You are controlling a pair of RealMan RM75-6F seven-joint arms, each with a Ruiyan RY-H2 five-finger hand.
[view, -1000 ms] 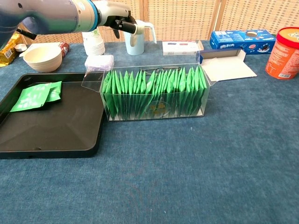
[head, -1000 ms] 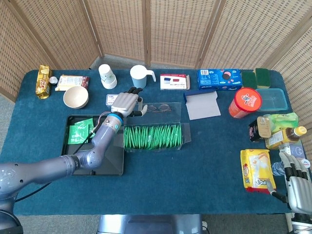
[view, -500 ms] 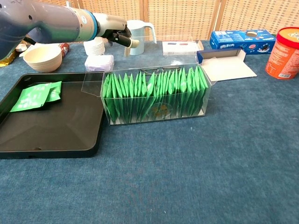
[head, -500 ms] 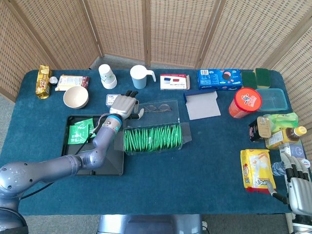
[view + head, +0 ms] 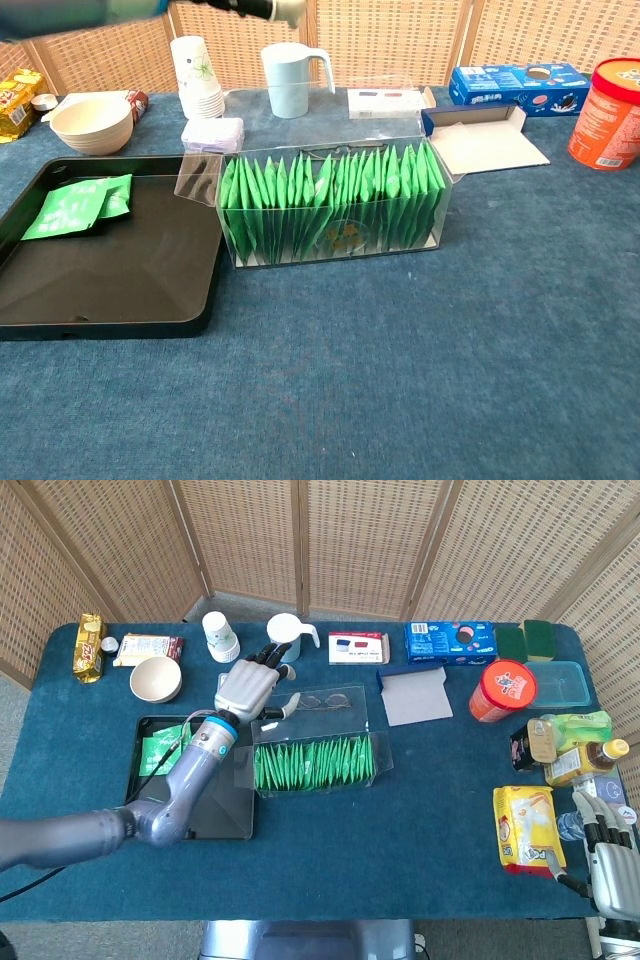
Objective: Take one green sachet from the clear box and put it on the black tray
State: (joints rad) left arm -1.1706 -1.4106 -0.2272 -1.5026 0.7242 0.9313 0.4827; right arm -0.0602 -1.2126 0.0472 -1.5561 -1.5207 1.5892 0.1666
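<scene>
1. Wicker screens are seen behind a blue-clothed desk [image 5: 330, 820] crowded with groceries.
2. Upright green sachets [image 5: 330, 195] are packed in the clear box [image 5: 335, 240], just beside the black tray [image 5: 110, 290], where sachets already lie.
3. The left robot hand [image 5: 246, 687] is raised over the box's back edge, fingers loosely spread, nothing held.
4. The right robot hand [image 5: 608, 855] is parked at the desk's corner, empty.

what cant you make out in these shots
- Left hand: the chest view cuts it off at the top edge; the head view shows only its back, so whether it holds anything is unclear.
- Right hand: cut by the head view's corner, absent from the chest view.
- Sachets on the tray: they overlap, count unclear.
- Sachet print: too small.
</scene>
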